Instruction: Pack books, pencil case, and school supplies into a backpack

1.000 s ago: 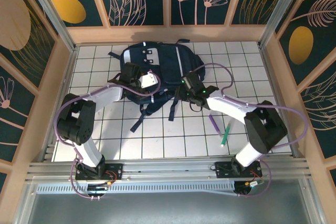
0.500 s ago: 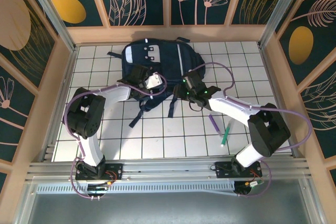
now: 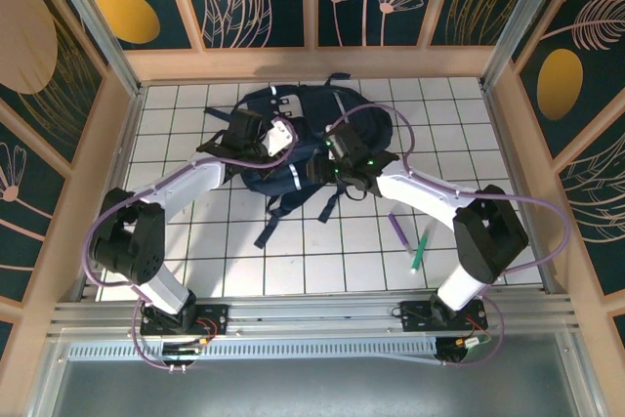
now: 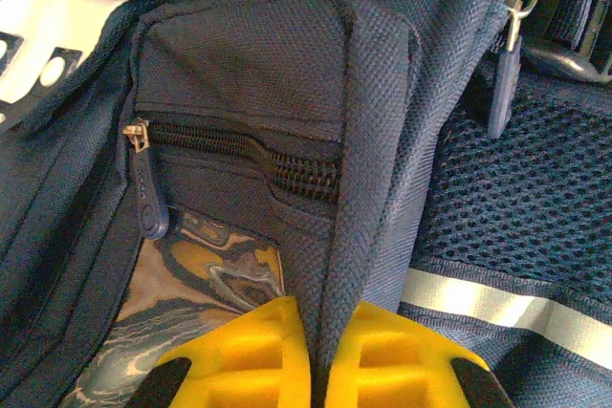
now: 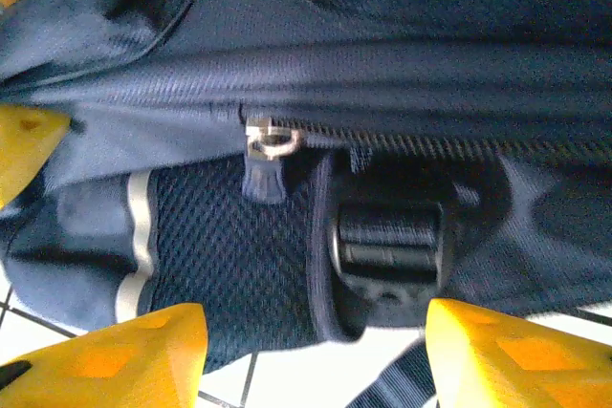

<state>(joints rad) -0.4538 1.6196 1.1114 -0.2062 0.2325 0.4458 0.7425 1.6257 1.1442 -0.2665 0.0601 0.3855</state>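
The table carries everything, and the backpack lies slumped on it, right under both my hands. My left hand is pinched tight on a raised fold of its navy fabric, with the seam ridge running up and away from between the fingers. My right hand stands spread wide and holds nothing. A mesh panel and a black buckle sit between its fingers. The purple pen and green pen lie on the tiles behind my right hand and to its outer side, well apart from the bag. I cannot make out a book. Smallest is the zipper pull, just ahead of my right fingertips and a little toward the left finger.

I judge the step to be opening the main compartment. To do it well, my left pinch should draw the fabric away from the zip so the track lies straight and taut. My right hand should reach forward, close on the tab alone without catching cloth, and then pull along the track rather than upward.
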